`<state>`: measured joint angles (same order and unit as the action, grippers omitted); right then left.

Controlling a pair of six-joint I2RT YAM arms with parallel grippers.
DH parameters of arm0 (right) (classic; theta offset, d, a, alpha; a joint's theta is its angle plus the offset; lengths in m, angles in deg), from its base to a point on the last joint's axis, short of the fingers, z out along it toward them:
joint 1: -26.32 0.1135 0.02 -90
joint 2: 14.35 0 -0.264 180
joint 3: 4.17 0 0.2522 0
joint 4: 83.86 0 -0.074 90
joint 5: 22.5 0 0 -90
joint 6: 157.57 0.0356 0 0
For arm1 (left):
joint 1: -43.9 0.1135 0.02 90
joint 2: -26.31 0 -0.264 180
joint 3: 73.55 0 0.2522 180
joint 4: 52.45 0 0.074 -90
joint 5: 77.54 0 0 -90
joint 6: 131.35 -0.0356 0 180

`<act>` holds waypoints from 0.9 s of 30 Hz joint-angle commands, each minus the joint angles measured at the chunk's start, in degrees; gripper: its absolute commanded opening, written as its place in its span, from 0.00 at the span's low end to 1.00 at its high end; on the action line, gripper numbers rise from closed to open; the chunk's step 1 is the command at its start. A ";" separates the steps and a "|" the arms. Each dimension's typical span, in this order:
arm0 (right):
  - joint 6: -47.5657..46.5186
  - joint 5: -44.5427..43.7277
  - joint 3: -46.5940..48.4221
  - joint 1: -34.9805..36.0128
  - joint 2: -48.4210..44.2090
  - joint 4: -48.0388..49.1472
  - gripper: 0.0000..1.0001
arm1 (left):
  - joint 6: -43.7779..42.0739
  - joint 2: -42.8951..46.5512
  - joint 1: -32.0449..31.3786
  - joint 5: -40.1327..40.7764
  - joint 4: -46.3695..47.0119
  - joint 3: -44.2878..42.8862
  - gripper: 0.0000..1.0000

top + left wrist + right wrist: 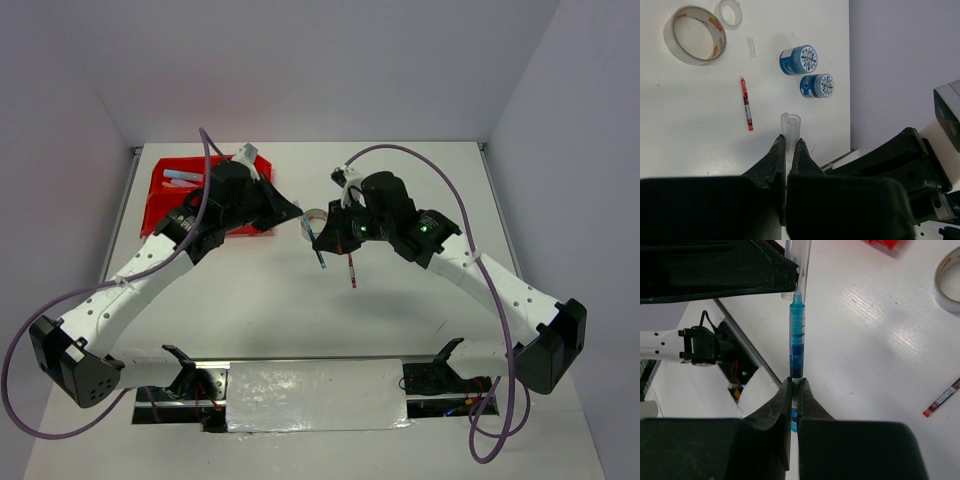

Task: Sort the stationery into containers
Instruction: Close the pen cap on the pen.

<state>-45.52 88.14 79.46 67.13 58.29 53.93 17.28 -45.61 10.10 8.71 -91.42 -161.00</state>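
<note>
Capping the blue pen (pixel 797 335), clamped in the right pincer (pixel 795 384), w/ the clear cap (pixel 791 125) pinched in the left pincer (pixel 789 143), both above the surface (pixel 880 340) centre, needs tip & cap mouth dead in line, then a slow straight push.

The table (pixel 880 340) is matt white with a fine ribbed grain. At ten o'clock in the top view, the red bin (pixel 160 212) is glossy moulded plastic. The blue pen (pixel 797 340) has a see-through plastic barrel, and the clear cap (pixel 790 127) is frosted, smooth plastic. The large tape ring (pixel 675 47) looks milky and satiny around a printed paper core; the small ring (pixel 738 17) is clear film. The tubs (pixel 799 60) carry shiny printed lids. The red pen (pixel 746 105) is thin translucent plastic. The left gripper (pixel 789 146) and right gripper (pixel 795 385) are matt black plastic, scuffed. At six o'clock, a silver sheet (pixel 315 393) is crinkled and reflective.
</note>
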 commanded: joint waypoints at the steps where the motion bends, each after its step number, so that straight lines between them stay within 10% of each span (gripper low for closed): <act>1: -0.51 2.03 2.64 -0.30 0.66 1.38 0.00 | -1.06 -0.77 0.58 0.06 1.40 -1.36 0.00; 27: 0.90 2.56 0.62 -0.30 1.01 1.90 0.00 | 0.34 -0.50 2.42 -1.44 2.80 -2.07 0.00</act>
<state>-44.61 89.80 78.67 66.91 59.10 54.00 17.39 -46.66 12.29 8.51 -91.40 -162.42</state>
